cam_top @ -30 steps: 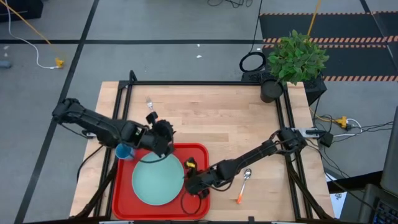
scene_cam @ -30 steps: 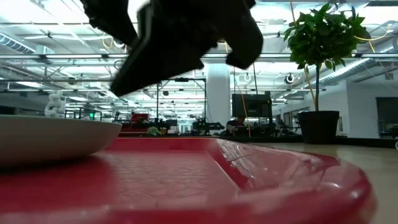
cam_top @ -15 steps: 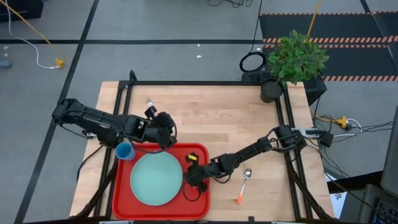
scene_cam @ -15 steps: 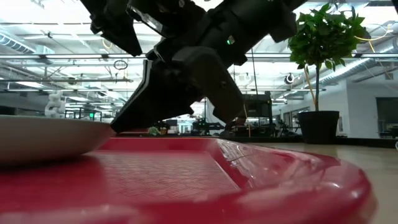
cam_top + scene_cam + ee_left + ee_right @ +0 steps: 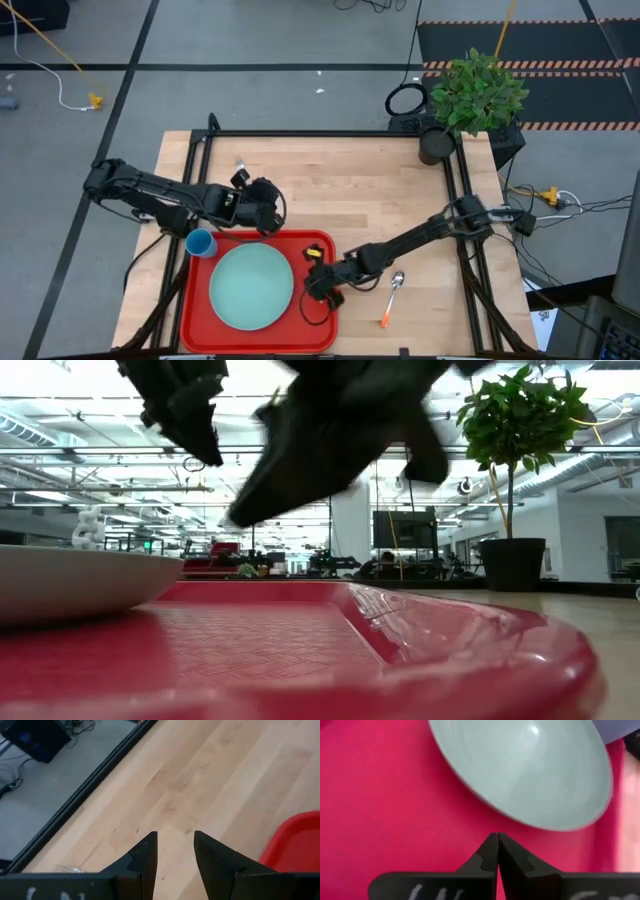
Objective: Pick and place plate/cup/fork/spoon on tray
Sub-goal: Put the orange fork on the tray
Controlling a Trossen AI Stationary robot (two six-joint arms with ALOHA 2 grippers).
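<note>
Lying just right of the shut, empty right gripper (image 5: 318, 287), spoon (image 5: 392, 296) is pointing handle-down toward table's near edge; left gripper (image 5: 268, 213) is waiting, slightly open.

The right gripper (image 5: 497, 851) hangs over the red tray (image 5: 380, 810), its jaws pressed together with nothing between them. Ahead, toward one o'clock, the pale teal plate (image 5: 530, 770) rests on the tray, its near rim just beyond the fingertips (image 5: 490, 845).
</note>
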